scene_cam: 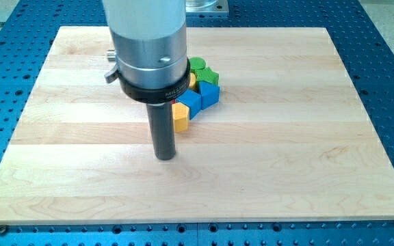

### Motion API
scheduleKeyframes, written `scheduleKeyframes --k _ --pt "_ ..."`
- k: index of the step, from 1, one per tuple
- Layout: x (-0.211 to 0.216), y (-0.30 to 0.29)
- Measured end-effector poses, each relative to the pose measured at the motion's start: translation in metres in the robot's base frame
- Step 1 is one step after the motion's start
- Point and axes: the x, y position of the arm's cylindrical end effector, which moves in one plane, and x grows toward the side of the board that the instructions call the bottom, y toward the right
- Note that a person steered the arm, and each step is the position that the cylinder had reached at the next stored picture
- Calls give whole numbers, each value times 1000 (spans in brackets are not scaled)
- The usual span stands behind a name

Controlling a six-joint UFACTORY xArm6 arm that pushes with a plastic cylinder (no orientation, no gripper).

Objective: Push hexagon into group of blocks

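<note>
My tip point(164, 156) rests on the wooden board point(81, 171), just below and left of a tight cluster of blocks. Nearest to it is a yellow block point(180, 117), its shape unclear, about a rod's width up and right of the tip. Two blue blocks point(193, 102) point(209, 94) sit beside it to the right. A green block point(204, 72) lies at the cluster's top, with a small yellow piece point(191, 80) and a sliver of red point(173, 103) at the rod's edge. The arm's body hides the cluster's left part, and I cannot tell which block is the hexagon.
The arm's large silver cylinder point(149, 48) rises over the board's upper middle. The board lies on a blue perforated table point(388, 55), with its edges visible on all sides.
</note>
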Motion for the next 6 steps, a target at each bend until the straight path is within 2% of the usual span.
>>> scheduleKeyframes --k 1,2,3,4,6 --pt "-17 31" --pt "-34 31" --pt "-34 -22" --pt "-34 -35" --pt "-70 -1"
